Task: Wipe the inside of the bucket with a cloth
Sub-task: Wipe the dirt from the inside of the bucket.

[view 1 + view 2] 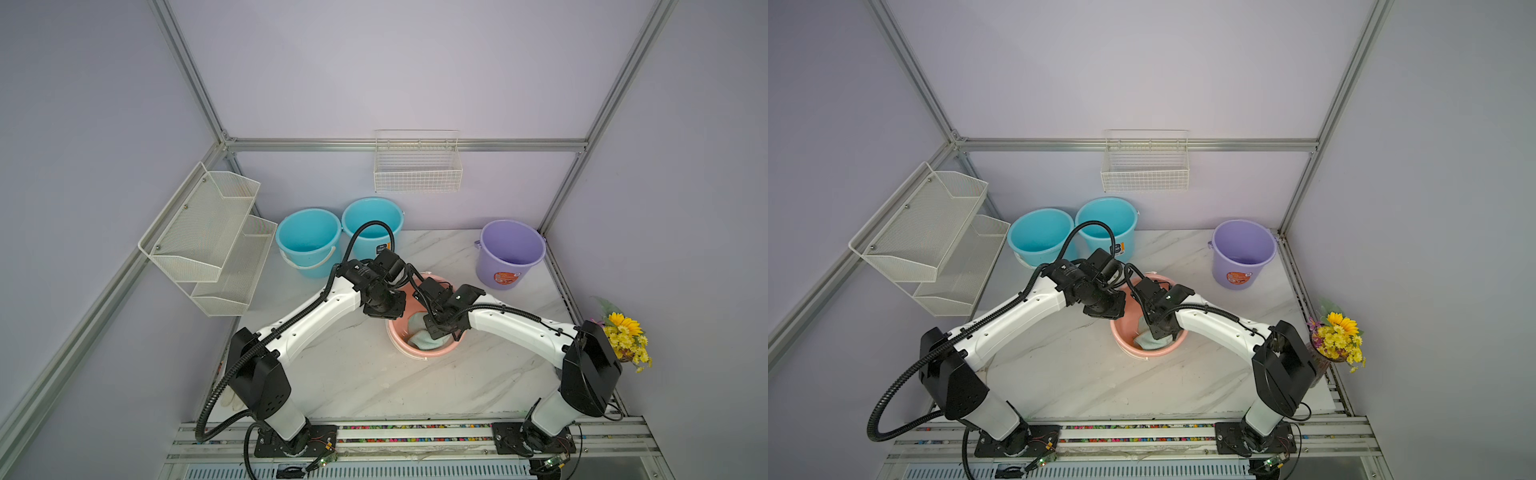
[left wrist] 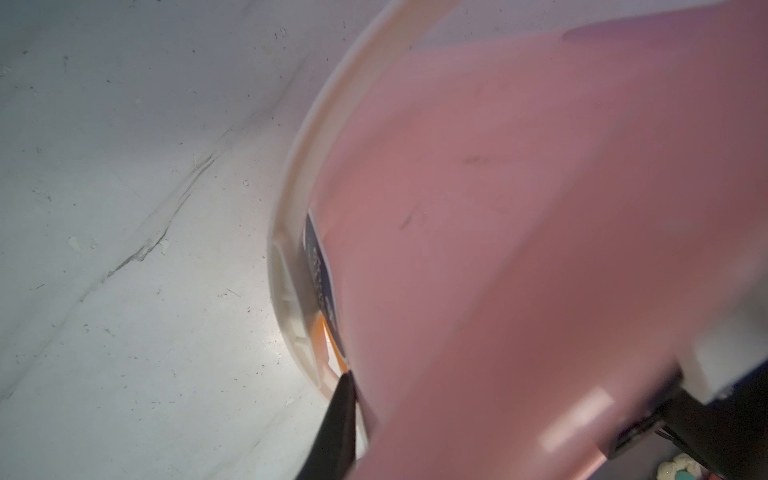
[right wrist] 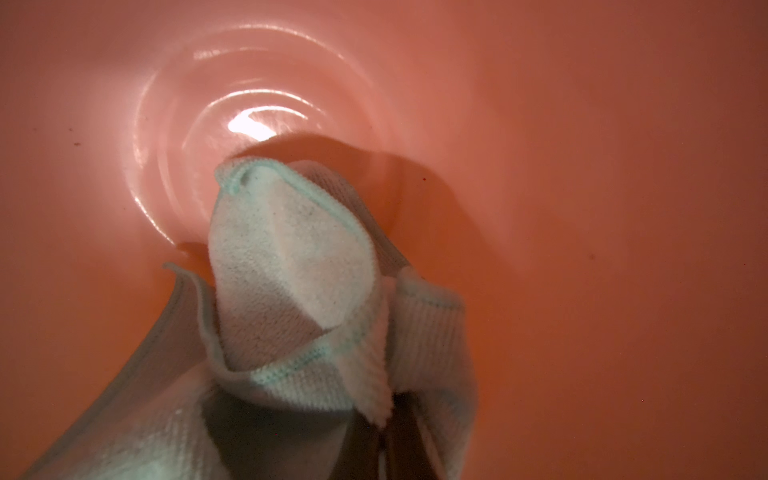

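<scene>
A pink bucket (image 1: 415, 354) (image 1: 1142, 354) stands mid-table, between my two arms. My left gripper (image 2: 374, 399) is shut on its wall at the rim. One black finger (image 2: 340, 415) lies against the outside by the white handle, and the wall hides the other. The pale mint-green cloth (image 3: 291, 270) hangs bunched inside the bucket, above its shiny pink bottom (image 3: 249, 104). My right gripper (image 3: 386, 432) is shut on the cloth's upper folds. In both top views the cloth (image 1: 420, 340) (image 1: 1144, 341) shows under my right wrist.
Two blue buckets (image 1: 308, 241) (image 1: 372, 224) stand at the back left and a purple bucket (image 1: 510, 253) at the back right. A wire basket (image 1: 417, 166) hangs on the back wall and a mesh shelf (image 1: 208, 237) on the left wall. Yellow flowers (image 1: 625, 336) stand at the right edge. A white glove (image 1: 230, 399) lies by my left arm's base.
</scene>
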You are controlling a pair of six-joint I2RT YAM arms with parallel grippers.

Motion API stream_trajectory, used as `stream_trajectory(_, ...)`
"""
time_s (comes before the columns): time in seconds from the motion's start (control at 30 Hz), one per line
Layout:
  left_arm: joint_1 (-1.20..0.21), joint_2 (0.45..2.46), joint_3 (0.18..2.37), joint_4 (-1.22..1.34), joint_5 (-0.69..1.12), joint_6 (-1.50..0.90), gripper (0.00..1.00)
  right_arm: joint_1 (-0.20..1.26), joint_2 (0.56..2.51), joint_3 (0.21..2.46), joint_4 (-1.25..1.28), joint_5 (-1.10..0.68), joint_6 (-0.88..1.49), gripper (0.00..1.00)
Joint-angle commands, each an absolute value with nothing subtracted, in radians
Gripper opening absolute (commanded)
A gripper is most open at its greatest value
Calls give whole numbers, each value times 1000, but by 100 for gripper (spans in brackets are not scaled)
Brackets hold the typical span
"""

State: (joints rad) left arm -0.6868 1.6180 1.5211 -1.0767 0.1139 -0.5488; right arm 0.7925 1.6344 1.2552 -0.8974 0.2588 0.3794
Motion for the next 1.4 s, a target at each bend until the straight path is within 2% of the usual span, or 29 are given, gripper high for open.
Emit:
stream_trajectory(0.0,-686,1585,1547,-1011,200,-545,0,792,1720,1157,-679,190,425,0)
stream_trajectory(0.2,-686,1580,1539,-1003,198,-548,0,791,1773,1130,-634,186,430,0)
stream_trajectory(0.33,-686,1577,1531,-999,195,-550,0,791,1735,1137,-658,163,448,0)
stream_trajectory(0.7,-685,1582,1516,-994,164,-548,0,803,1556,1366,-970,87,478,0)
stream_trajectory(0.93,-685,1583,1517,-994,171,-546,0,806,1544,1472,-1084,78,494,0)
stream_trajectory(1.07,-684,1579,1521,-994,175,-548,0,805,1568,1401,-1017,114,495,0)
stream_trajectory(1.37,-685,1571,1517,-987,199,-557,0,803,1645,1187,-647,217,486,0)
